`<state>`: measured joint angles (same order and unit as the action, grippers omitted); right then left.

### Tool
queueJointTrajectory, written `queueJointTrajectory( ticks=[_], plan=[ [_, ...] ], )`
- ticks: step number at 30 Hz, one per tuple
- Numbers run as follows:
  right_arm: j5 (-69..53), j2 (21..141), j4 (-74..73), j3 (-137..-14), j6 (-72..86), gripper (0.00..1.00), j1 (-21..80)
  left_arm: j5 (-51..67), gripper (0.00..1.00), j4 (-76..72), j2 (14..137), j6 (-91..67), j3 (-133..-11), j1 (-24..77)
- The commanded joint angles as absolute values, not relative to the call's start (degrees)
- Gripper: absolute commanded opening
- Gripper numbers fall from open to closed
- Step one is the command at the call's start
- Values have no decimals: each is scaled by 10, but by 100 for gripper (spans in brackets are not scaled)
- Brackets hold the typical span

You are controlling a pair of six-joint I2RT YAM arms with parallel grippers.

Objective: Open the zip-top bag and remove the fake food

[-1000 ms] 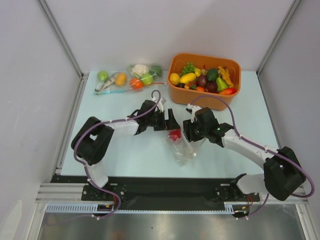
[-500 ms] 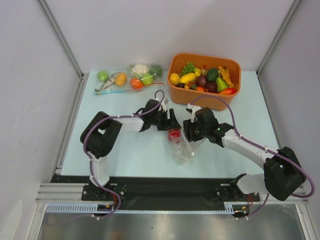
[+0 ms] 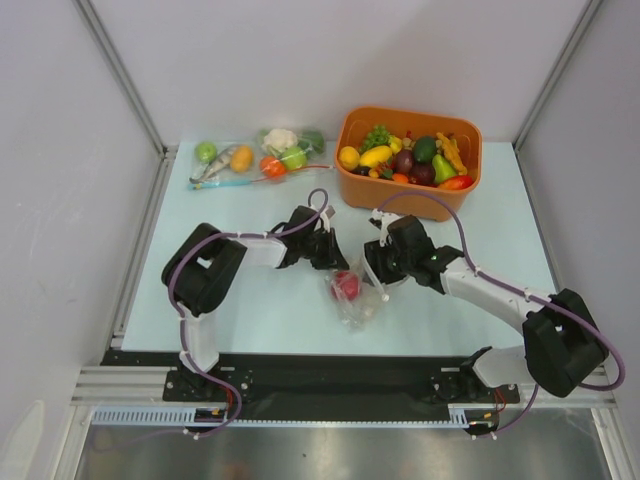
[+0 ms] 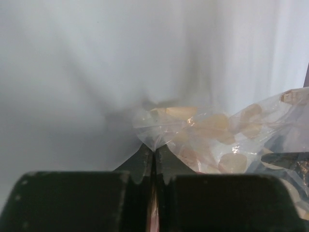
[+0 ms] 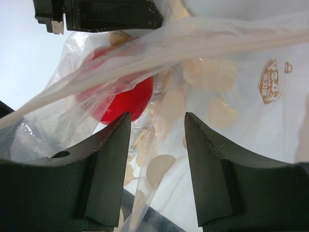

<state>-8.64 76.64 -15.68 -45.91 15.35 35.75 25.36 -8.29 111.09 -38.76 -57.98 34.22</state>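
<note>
Bag: your clear bag (image 3: 358, 305) lies on the surface (image 3: 250, 300) between the two arms, nearer you than both claws. Its long axis runs roughly near to far, with the mouth end turned away toward the claws.
Fruit: a red fruit (image 3: 346, 285) sits inside, at the bag's far end.
Left claw: your left claw (image 4: 153, 162) is closed tight, with a corner of the bag's film pinched between its fingers.
Right claw: your right claw (image 5: 157, 120) stands partly apart with film lying in the gap. You cannot tell whether it presses the film.
Beyond: an orange bin (image 3: 400, 195) of toy produce stands at the far edge, with other filled bags (image 3: 250, 158) to its left.
</note>
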Motion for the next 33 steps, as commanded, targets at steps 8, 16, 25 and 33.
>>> queueJointTrajectory(
  ticks=[8,16,25,33],
  plan=[
    [-127,784,-113,-456,138,55,392,253,0,-91,1089,-398,-568,353],
    [-120,801,-87,-461,131,62,420,250,0,-92,1084,-402,-569,367],
    [-91,839,-61,-469,105,64,447,251,0,-84,1075,-406,-579,395],
    [-67,867,-35,-452,112,65,457,262,0,-76,1073,-419,-578,410]
  ],
)
